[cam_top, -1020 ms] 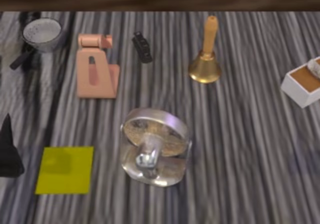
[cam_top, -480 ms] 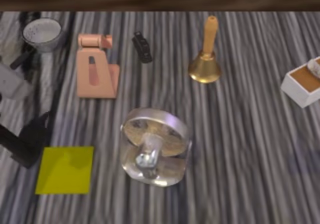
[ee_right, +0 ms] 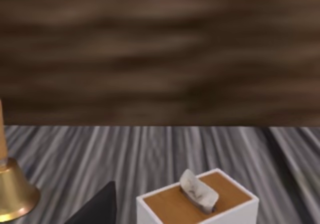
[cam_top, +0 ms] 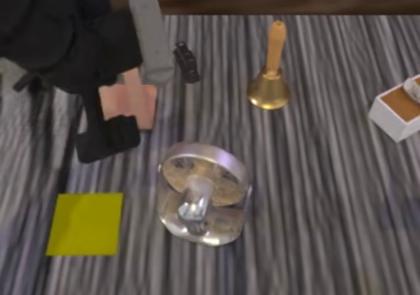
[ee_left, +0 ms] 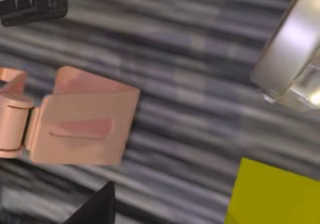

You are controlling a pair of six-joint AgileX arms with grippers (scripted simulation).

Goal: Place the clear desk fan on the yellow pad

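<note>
Glassy clear desk fan [cam_top: 203,193] face-up, axis vertical | yellow pad [cam_top: 85,223] left | left tool [cam_top: 108,137] state unclear

The table [cam_top: 315,196] is streaked grey and white, with dark brown wood grain behind it. The clear desk fan [cam_top: 203,193] is glassy and silvery with tan blades, beside the plain yellow pad [cam_top: 85,223]. There's a pink stand [ee_left: 75,121], a brass bell [cam_top: 270,85] with a pale wooden handle, and a white box [ee_right: 197,206] topped in brown.

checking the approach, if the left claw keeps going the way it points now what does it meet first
Probably the bare table. The left claw sits between the pink stand and the yellow pad, apart from the clear desk fan; depth unclear.
</note>
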